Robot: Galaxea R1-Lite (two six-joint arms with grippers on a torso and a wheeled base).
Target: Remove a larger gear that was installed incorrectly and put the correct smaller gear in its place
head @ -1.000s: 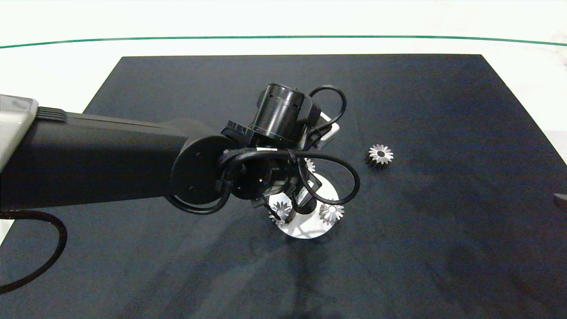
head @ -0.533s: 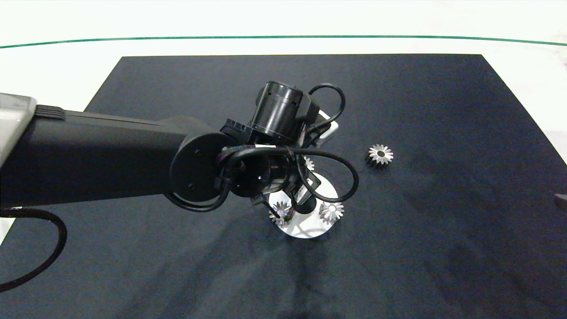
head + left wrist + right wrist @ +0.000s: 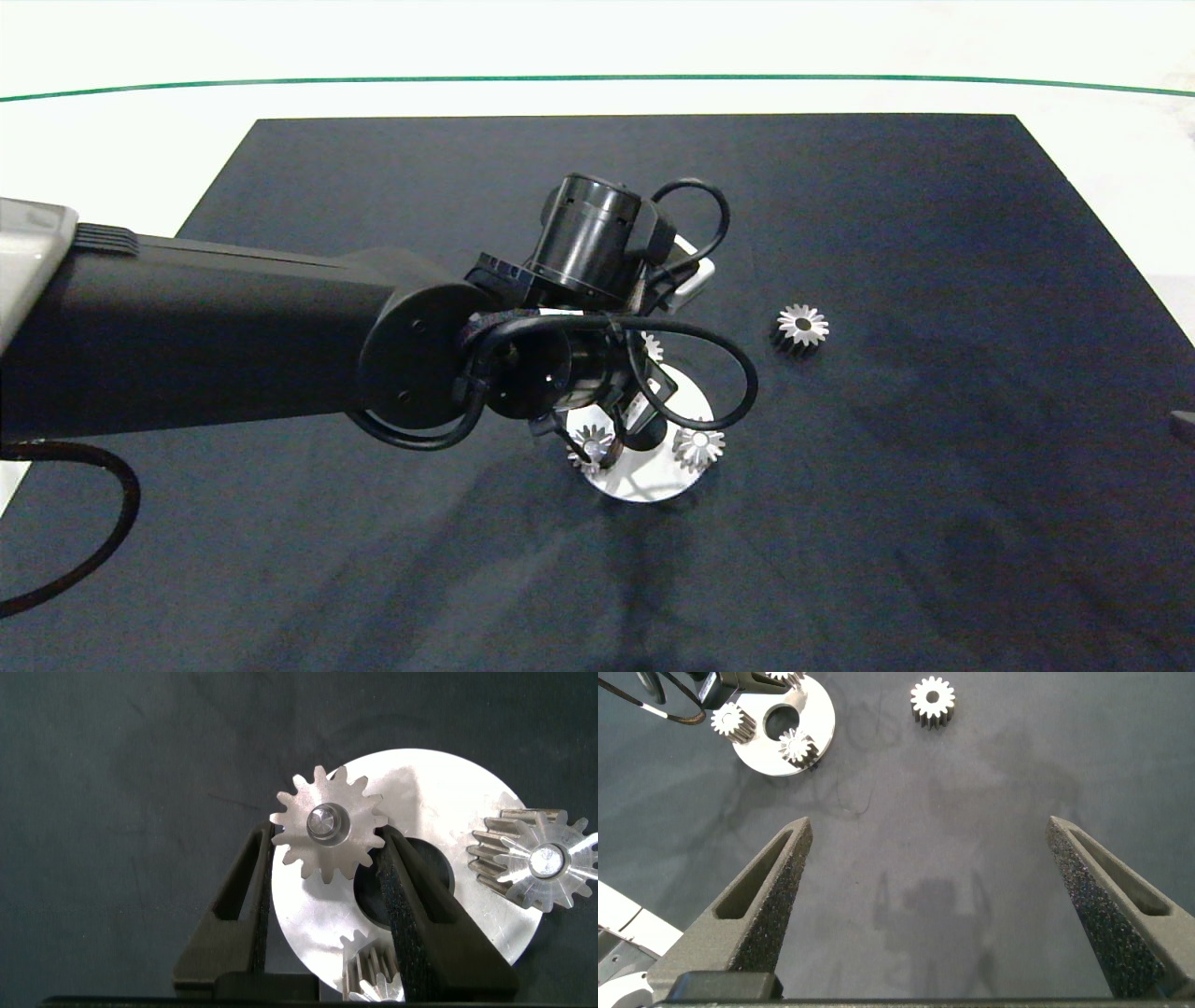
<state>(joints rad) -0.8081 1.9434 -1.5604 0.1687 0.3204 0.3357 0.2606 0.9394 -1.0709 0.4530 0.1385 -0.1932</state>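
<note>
**A:** The smaller gear [image 3: 327,826] is sitting over a pale pin near the rim of the round silver plate [image 3: 439,789]. The left claw [image 3: 327,835] is clamping it, with a dark pad pressing the teeth on each side.

**B:** And the larger gear?

**A:** The larger gear [image 3: 801,327] is lying on the dark mat [image 3: 934,233] covering the tabletop [image 3: 140,140], well apart from the plate. The right claw [image 3: 926,829] is hanging over bare mat with its fingers spread wide.

**B:** What is worrying you?

**A:** I am judging here. I cannot tell whether the gear is fully seated. If the claw drags sideways while letting go, it risks tilting the gear or lifting it off the pin. One finger is also passing just beside a pale-centred gear [image 3: 369,971] and could knock it.

**B:** How is it all looking?

**A:** The gear is looking flat, bright and blunt-toothed. The pads are looking rough and grainy, likely to catch on the teeth. The plate is shining smooth.
</note>
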